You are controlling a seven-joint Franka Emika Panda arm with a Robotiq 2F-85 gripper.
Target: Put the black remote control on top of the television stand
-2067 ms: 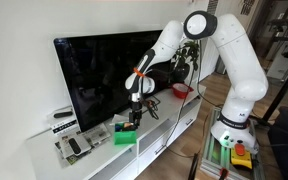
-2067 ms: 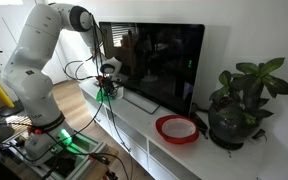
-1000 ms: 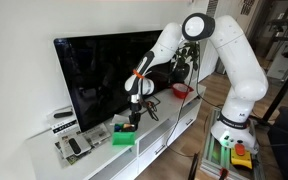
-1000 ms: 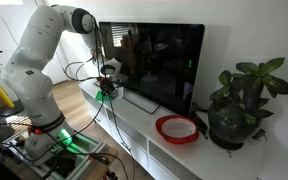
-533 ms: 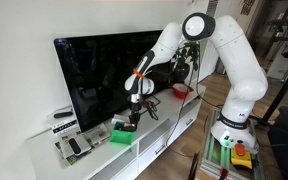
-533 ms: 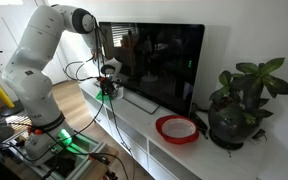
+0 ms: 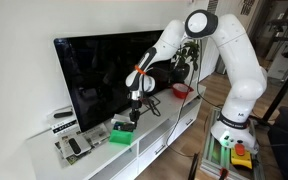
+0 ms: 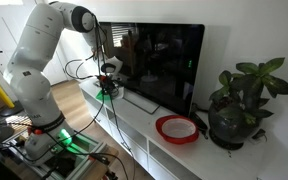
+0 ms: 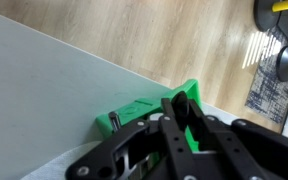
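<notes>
In the wrist view my gripper (image 9: 180, 118) is shut on the black remote control (image 9: 182, 103), whose slim dark end sticks up between the two fingers. Right below it lies a small green box (image 9: 134, 108) on the glossy white top of the television stand (image 9: 44, 90). In both exterior views the gripper (image 7: 134, 114) (image 8: 108, 88) hangs just over the green box (image 7: 123, 136) (image 8: 105, 96), in front of the big black TV (image 7: 104, 75). The remote is too small to make out there. The stand (image 7: 176, 124) (image 8: 134, 125) runs long and low under the TV.
A packaged remote with pale buttons (image 7: 74, 146) lies beside the green box. A red bowl (image 8: 176, 128) and a potted plant (image 8: 242, 95) stand at the stand's other end. Cables (image 7: 152, 102) trail near the TV foot. The arm's base (image 7: 232, 135) stands on a metal-framed table.
The jaws have closed on the black remote control over the last second. The arm has stayed almost in place above the green box.
</notes>
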